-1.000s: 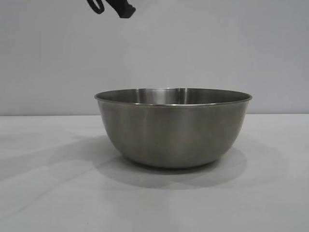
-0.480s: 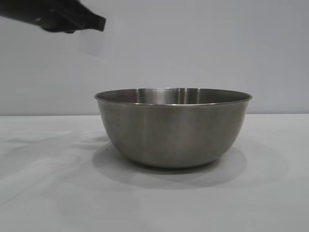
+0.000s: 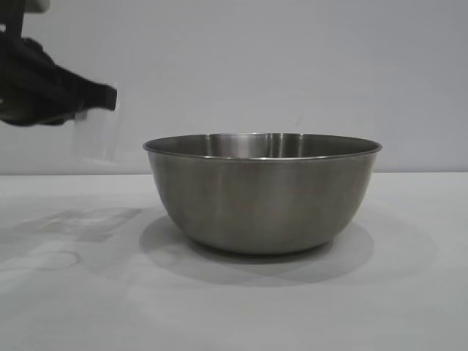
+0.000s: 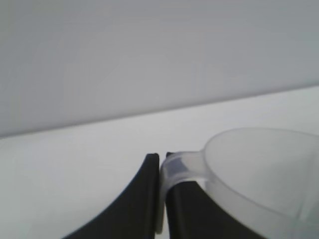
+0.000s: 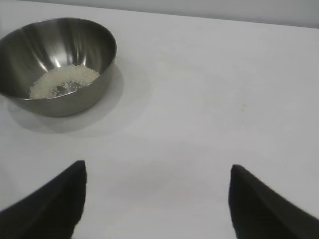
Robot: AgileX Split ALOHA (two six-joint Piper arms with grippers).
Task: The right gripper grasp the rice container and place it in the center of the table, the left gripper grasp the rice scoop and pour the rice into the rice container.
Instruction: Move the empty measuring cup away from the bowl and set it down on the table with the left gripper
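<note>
The rice container (image 3: 262, 191) is sitting upright on the table (image 3: 234, 307), in the middle of the exterior view, its rolled rim level and its rounded base casting a soft shadow on the white surface; in the right wrist view the same rice container (image 5: 56, 64) is lying well away from that camera, and the rice (image 5: 63, 80) is resting as a pale heap in its bottom

The left gripper (image 3: 110, 97) is hanging in the air at the left side of the exterior view, above the table and beside the bowl, apart from its rim; it is carrying the rice scoop (image 3: 95, 135), which is showing as a faint translucent shape just under the black fingertips, roughly at the height of the bowl's rim; in the left wrist view the left gripper (image 4: 160, 169) is pressing its two fingers together on the scoop's loop handle, and the rice scoop (image 4: 259, 169) is showing its open mouth beside them; no grains are visible inside it

The right gripper (image 5: 157, 194) is hovering over the bare table (image 5: 209, 99), well apart from the bowl, its fingers spread wide and holding nothing
</note>
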